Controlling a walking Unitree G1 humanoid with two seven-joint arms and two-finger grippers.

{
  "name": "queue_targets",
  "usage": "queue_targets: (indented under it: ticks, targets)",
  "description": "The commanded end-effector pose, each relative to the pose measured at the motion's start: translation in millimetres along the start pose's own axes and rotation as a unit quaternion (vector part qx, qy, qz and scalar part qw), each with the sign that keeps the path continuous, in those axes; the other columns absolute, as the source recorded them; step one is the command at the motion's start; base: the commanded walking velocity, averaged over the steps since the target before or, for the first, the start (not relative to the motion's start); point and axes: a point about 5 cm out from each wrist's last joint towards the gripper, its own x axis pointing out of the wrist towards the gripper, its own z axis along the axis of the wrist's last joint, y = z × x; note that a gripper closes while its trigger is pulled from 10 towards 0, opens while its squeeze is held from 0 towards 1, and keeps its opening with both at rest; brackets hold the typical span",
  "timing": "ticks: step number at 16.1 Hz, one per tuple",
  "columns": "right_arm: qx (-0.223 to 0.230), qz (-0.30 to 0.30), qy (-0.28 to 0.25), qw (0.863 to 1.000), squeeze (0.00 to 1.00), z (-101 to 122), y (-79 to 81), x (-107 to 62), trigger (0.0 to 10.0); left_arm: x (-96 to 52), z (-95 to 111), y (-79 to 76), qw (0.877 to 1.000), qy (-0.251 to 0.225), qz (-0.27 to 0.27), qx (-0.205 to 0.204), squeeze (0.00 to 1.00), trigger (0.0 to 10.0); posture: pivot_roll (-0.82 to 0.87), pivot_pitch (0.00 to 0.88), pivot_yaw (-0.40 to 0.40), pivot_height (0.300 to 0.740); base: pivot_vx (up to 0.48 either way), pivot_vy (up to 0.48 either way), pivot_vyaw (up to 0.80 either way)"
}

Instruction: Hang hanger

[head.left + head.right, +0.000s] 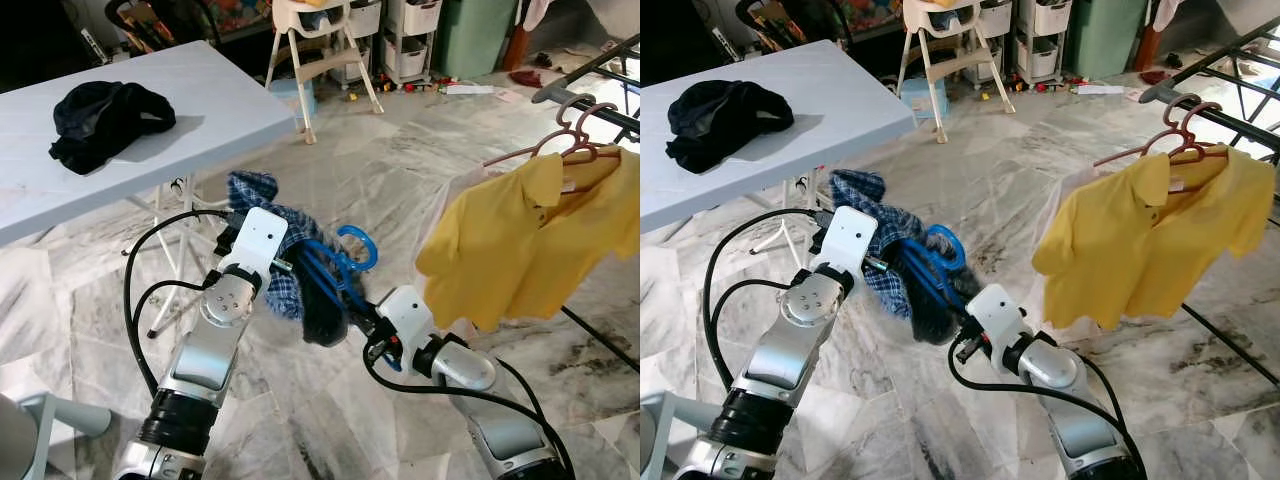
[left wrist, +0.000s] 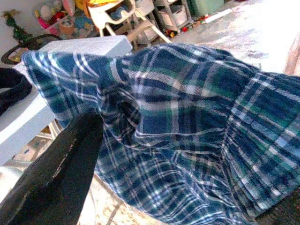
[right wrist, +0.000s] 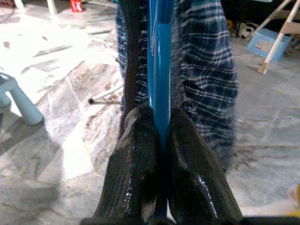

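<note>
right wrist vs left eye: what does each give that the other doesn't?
Right wrist: the right gripper with both fingers pinched on the blue hanger bar, seen close up.

Left eye: the yellow shirt on pink hangers on the drying rack, the table with dark clothes, the left gripper at the plaid cloth.

Both: the blue hanger carrying the plaid shirt, and the marble floor.

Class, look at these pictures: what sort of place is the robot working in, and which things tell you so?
Most likely a room in a family home used for laundry. A yellow shirt hangs on a drying rack, a child's high chair stands at the back, and dark clothes lie on a folding table.
</note>
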Motion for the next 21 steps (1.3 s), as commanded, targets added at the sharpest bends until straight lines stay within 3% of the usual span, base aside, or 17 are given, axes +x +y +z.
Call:
queue_targets:
  ticks: [1,4,7,10,13,16,17,21]
  targets:
    - [-0.002,0.016,-0.019,1.0,0.0,9,3.9,0.6,10.0,2.7,5,3.8,1.0,-0.009,0.007,-0.004,0.0,10.0,-0.11,0.08,0.066,0.74,0.0,0.0,0.0]
    - [-0.006,0.005,-0.009,1.0,0.0,6,1.3,-0.5,10.0,2.2,14,-7.4,0.999,-0.027,-0.037,-0.024,0.0,10.0,-0.12,0.08,0.071,0.74,0.0,0.0,0.0]
    - [0.001,0.033,-0.007,0.999,0.0,4,6.6,-3.7,10.0,2.6,7,14.3,0.999,-0.015,0.032,0.013,0.0,10.0,-0.11,0.081,0.072,0.74,0.0,0.0,0.0]
    - [0.008,0.08,-0.019,0.997,0.0,8,14.6,-6.4,10.0,4.8,-1,23.3,0.999,-0.006,0.034,0.014,0.0,10.0,-0.11,0.08,0.07,0.74,0.0,0.0,0.0]
    - [0.008,0.071,-0.018,0.997,0.0,8,11.9,-6.0,10.0,5.9,7,17.2,1.0,-0.021,0.019,0.002,0.0,10.0,-0.11,0.08,0.071,0.74,0.0,0.0,0.0]
    - [0.005,0.037,-0.009,0.999,0.0,7,7.1,-1.8,10.0,2.4,14,-2.1,0.999,-0.036,-0.019,-0.022,0.0,10.0,-0.11,0.08,0.073,0.74,0.0,0.0,0.0]
    - [0.011,0.055,-0.016,0.998,0.0,9,11.6,-1.9,10.0,0.4,17,-8.3,0.998,-0.041,-0.032,-0.033,0.0,10.0,-0.11,0.08,0.073,0.74,0.0,0.0,0.0]
    - [-0.006,0.036,0.005,0.999,0.0,1,7.8,-4.5,10.0,0.4,26,-2.7,0.996,-0.05,-0.035,-0.06,0.0,10.0,-0.11,0.08,0.072,0.74,0.0,0.0,0.0]
